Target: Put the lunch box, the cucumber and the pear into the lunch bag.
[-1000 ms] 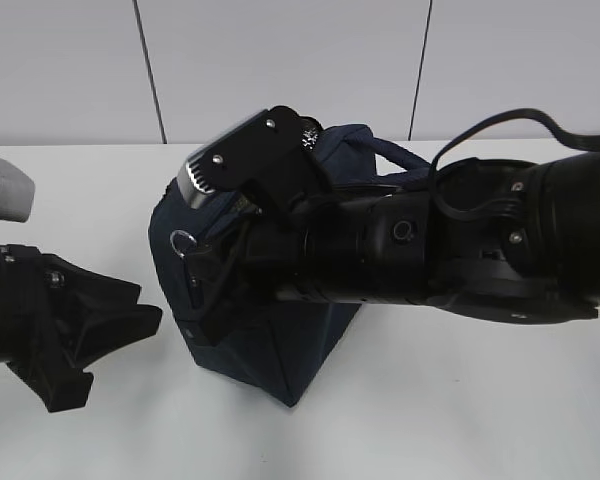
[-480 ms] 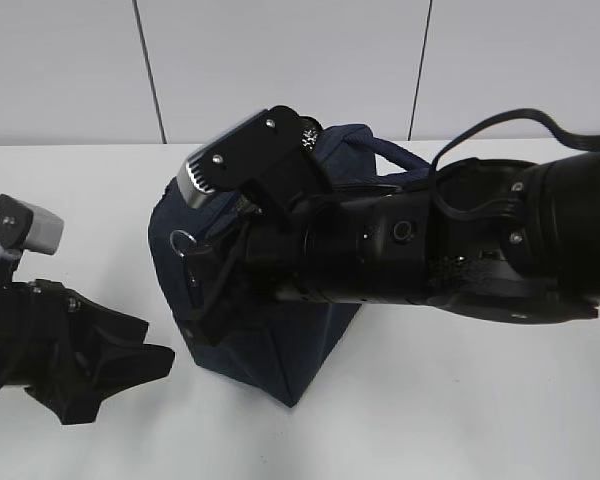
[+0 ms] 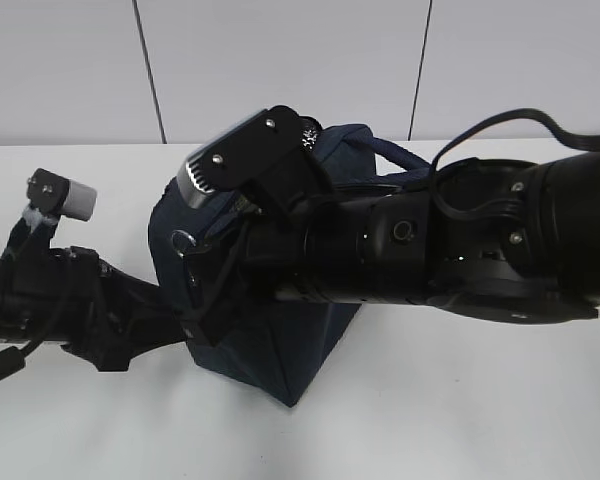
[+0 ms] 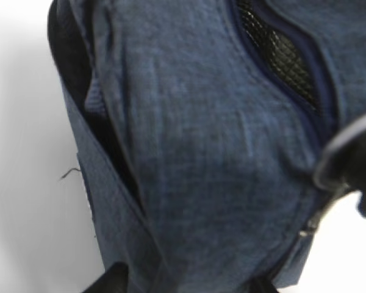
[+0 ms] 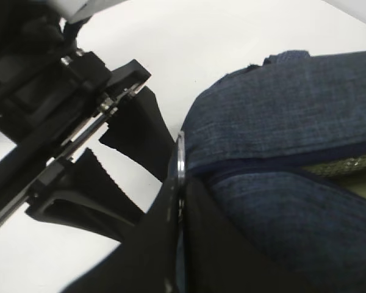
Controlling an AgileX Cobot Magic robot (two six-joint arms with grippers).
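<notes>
Left arm (image 3: 70, 310) now right at lunch bag (image 3: 270, 350)

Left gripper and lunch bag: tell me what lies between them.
Nothing. In the right wrist view the left gripper stands open right at the lunch bag, with only bare white table behind the gap.

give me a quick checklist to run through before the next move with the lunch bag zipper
1. Lunch bag standing on the table: ok.
2. Right tool shut on the zipper ring: ok, the ring sits pinched at its tip.
3. Left tool open beside the bag's corner: ok, its fingers stand spread near the fabric.
4. Left tool holding the bag: not yet; its fingers are still open at the bag's edge; cannot tell if they touch the fabric.
5. Bag opening: ok, partly open, with something pale green showing in the gap.
6. Lunch box, cucumber and pear inside: cannot tell; none can be made out.
</notes>
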